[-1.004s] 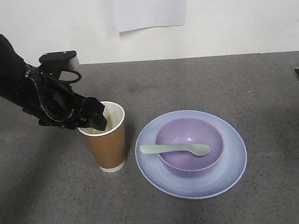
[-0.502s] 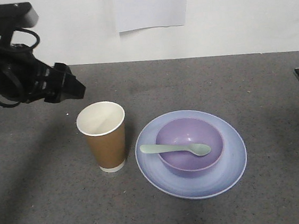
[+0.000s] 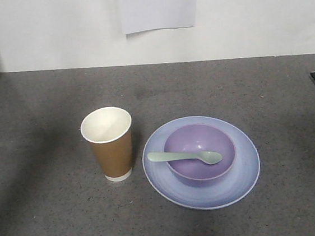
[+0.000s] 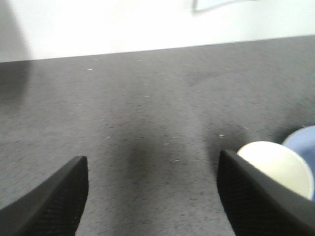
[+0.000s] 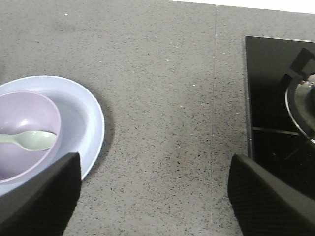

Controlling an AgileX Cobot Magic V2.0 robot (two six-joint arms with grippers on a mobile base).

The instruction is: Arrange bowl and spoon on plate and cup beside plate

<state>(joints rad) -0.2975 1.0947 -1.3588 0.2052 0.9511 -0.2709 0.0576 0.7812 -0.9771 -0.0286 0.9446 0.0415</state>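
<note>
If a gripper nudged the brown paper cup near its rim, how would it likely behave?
The cup is tall, narrows to a small base and looks empty, so it is probably light and apt to tip rather than slide. Its thin paper wall would likely dent under a firm squeeze. The plate sits close beside it, so a fall that way could strike it.

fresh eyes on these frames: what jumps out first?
The place setting at centre: a purple bowl sits on the blue plate, with the green spoon laid across the bowl's rim. The brown paper cup stands upright just left of the plate, empty. Both wrist views show open jaws over bare counter, and a black stovetop lies at the right edge.
</note>
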